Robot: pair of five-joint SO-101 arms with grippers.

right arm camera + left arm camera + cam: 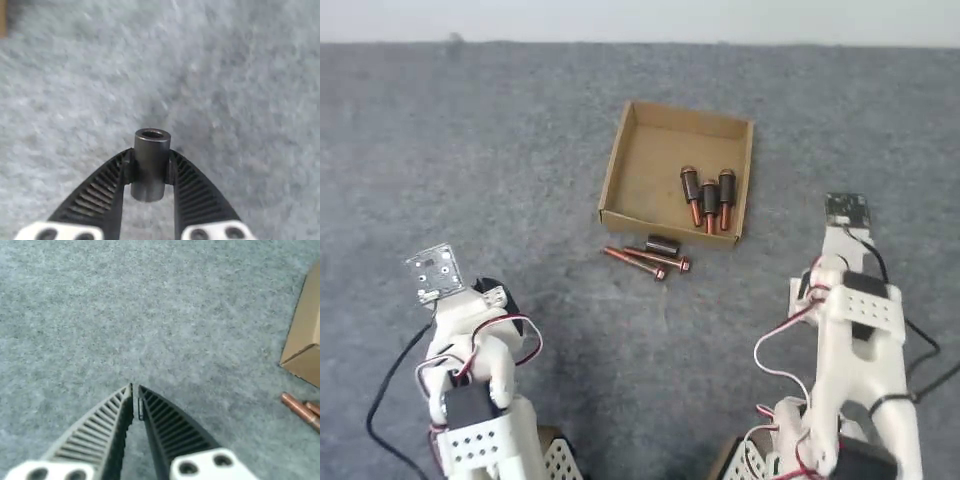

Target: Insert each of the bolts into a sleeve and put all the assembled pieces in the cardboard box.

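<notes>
Right tool [150, 167] clamps a sleeve [151, 155], bore exposed, likely for a bolt [635, 263]; left tool [135, 390], closed and empty, sits near the cardboard box [306, 335].

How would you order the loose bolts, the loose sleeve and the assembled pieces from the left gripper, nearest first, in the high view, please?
1. Loose bolts, on the carpet toward the left gripper.
2. Loose sleeve, just beyond them, by the cardboard box.
3. Assembled pieces, inside the box, right half.
</notes>
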